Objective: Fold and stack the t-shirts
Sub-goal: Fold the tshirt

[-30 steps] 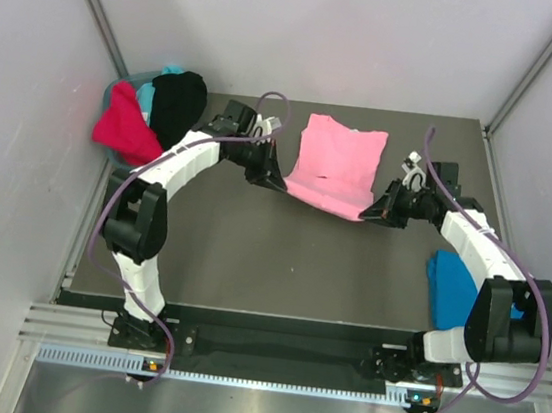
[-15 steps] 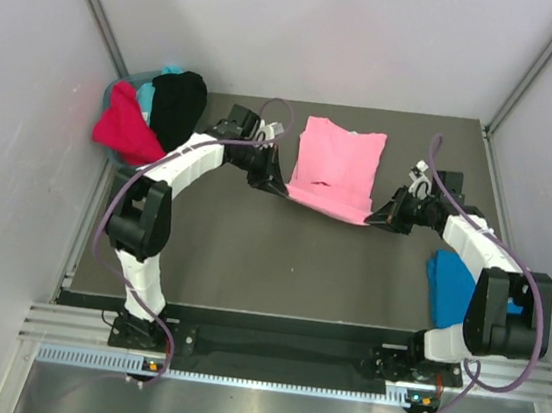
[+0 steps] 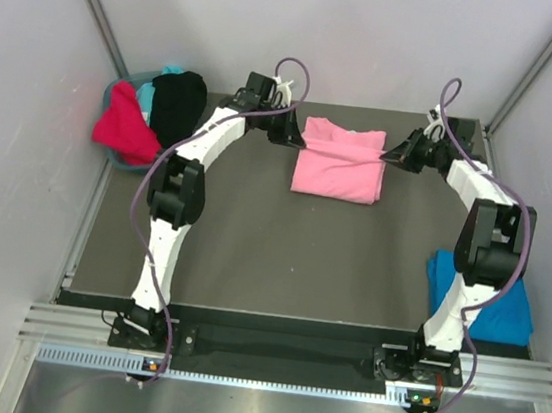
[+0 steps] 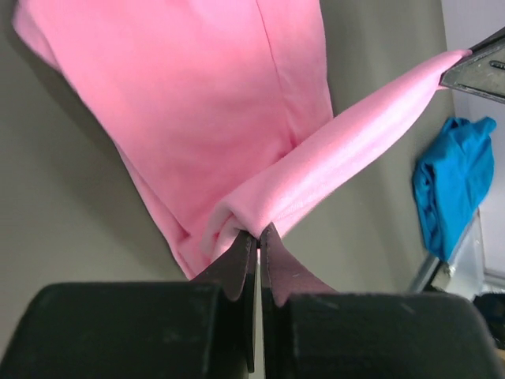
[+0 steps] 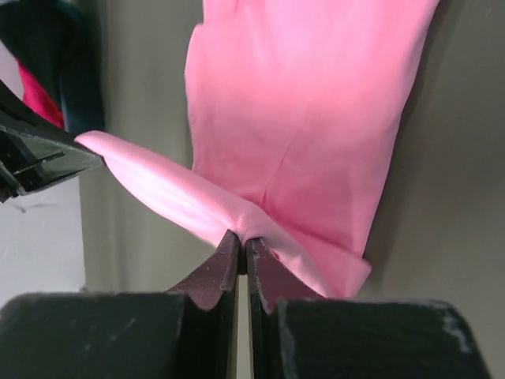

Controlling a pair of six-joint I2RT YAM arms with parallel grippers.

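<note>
top view: pink tee (image 3: 339, 172) lies partly folded at the far middle of the counter (image 3: 250, 254). the left jaws and right jaws each pinch one end of its raised far fold. blue tee (image 3: 491, 298) lies at the counter's right edge. red tee (image 3: 122, 127), teal tee (image 3: 145, 97) and black tee (image 3: 178, 104) are heaped at the counter's far left corner.
left wrist: jaws pressed together on a pink fold, stretched taut towards the other jaws.
right wrist: jaws likewise pinching the same fold.

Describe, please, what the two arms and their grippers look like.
Both the left arm and right arm have white links with black joints, and a purple cable loops along each. The left gripper and right gripper have black bodies and dark tapered fingers.
</note>
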